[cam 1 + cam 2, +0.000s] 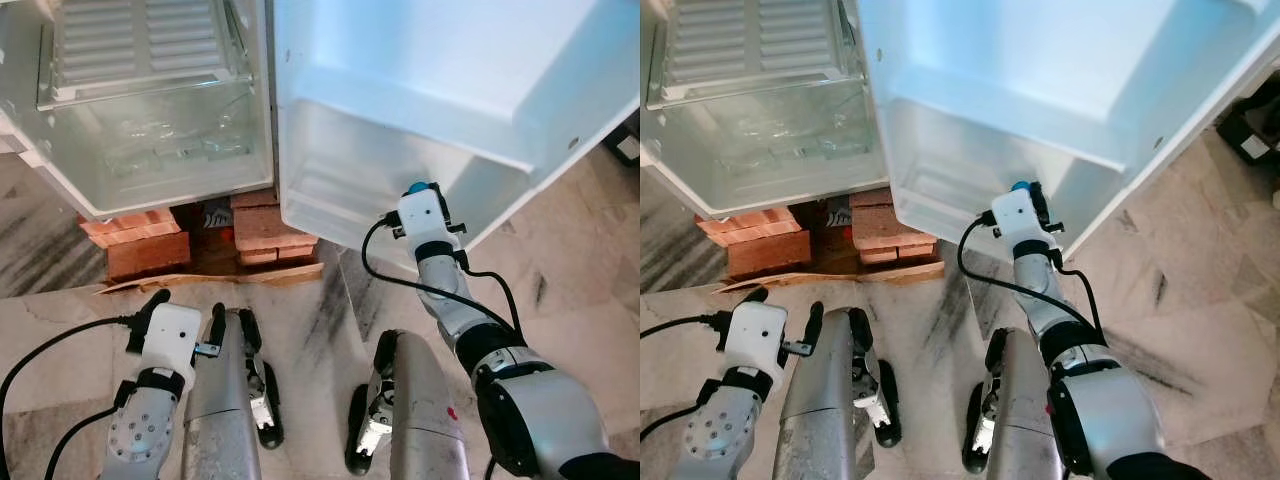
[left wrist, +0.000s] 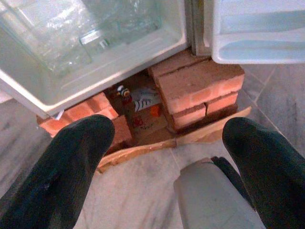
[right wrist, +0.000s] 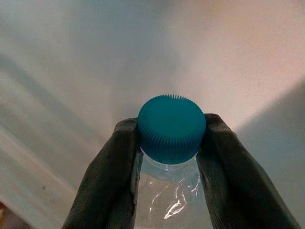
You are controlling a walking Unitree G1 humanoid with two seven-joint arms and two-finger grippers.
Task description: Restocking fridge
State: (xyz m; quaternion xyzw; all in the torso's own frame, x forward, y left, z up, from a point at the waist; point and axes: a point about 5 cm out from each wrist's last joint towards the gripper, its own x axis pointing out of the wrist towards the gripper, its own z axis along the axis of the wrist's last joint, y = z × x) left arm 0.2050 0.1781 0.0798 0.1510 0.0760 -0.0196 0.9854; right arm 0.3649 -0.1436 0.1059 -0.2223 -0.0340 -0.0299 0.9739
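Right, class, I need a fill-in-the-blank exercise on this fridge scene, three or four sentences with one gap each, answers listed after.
1. The right gripper is shut on a clear bottle with a cap coloured ____.
2. The fridge stands raised on red ____.
3. The right gripper holds the bottle at the lower shelf of the open fridge ____.
4. The left gripper's two black fingers are ____, holding nothing.

Missing words: blue; bricks; door; open

Bright, even daylight in the head views, soft-focus close-ups at the wrists.
Glare washes out the white plastic fridge door at upper right; the ribbed teal bottle cap is sharp, the pale background behind blurred, and the black fingers at lower left look soft.
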